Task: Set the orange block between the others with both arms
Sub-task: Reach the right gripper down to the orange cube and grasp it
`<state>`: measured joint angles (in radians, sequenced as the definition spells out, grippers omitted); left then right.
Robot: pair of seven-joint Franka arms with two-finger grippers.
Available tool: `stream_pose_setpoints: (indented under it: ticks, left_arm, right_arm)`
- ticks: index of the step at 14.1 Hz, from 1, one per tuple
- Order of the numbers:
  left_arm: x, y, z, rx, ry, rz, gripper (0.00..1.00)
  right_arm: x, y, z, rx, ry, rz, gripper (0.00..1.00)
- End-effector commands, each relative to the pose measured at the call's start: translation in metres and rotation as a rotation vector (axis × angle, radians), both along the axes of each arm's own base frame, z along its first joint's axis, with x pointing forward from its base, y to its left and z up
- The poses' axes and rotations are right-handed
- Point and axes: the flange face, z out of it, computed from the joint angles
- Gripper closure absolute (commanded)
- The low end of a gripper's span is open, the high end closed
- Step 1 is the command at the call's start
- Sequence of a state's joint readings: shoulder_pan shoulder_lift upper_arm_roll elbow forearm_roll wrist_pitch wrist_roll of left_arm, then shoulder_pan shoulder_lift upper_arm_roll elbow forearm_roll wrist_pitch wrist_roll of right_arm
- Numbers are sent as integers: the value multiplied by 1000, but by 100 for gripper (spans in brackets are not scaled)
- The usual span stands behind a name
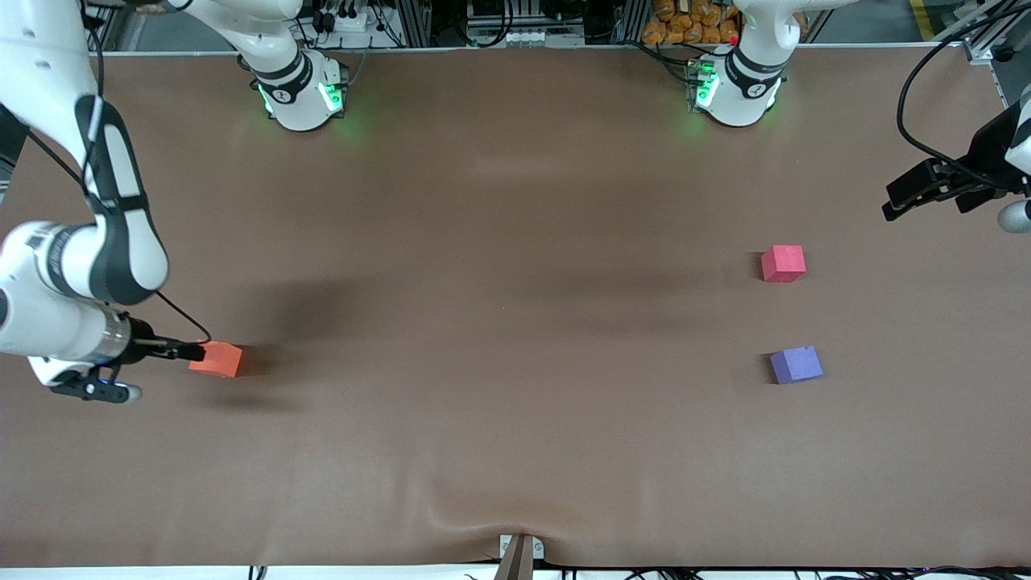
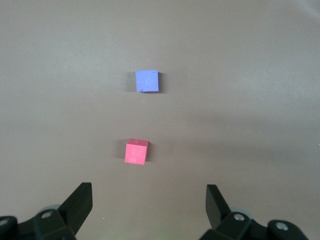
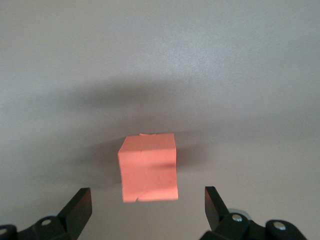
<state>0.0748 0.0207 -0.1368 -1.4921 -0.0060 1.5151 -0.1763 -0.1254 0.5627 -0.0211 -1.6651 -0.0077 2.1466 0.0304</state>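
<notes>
While the brown table carries only three cubes, they sit in two groups well apart. The orange block lies toward the right arm's end of the table, resting flat on the cloth. The pinkish-red cube and the purple-blue cube lie toward the left arm's end, the purple-blue one nearer to the front camera, with a bare gap of cloth between them. Nothing stands in that gap, and nothing lies on the broad stretch of cloth between the orange block and the other two.

The right gripper is well above the orange block, its fingers spread wide and grasping nothing; in the right wrist view the block sits ahead of the two separated fingertips, not between them. Neither tip touches the block.

The left gripper hangs over the table's edge at the left arm's end, fingers released and empty. Its wrist view shows the pinkish-red cube and the purple-blue cube ahead of the spread fingers, both apart from them.

The cloth wrinkles near its edge closest to the front camera, at a small clamp. Cables loop above the table near the left gripper.
</notes>
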Motion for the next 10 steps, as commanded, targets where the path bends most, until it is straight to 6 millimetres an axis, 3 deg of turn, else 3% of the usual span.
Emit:
stream_pose_setpoints:
  ticks: [1, 3, 9, 10]
  left_arm:
    - [3, 1, 2, 16, -13, -20, 0]
    - [5, 2, 1, 16, -14, -18, 0]
    - [5, 0, 0, 16, -11, -21, 0]
    - [5, 0, -1, 16, -10, -21, 0]
  right_arm:
    - [4, -5, -32, -5, -2, 5, 0]
    - [2, -5, -48, -1, 21, 6, 0]
    - [-2, -3, -69, 3, 49, 6, 0]
    - [-2, -2, -70, 2, 51, 8, 5]
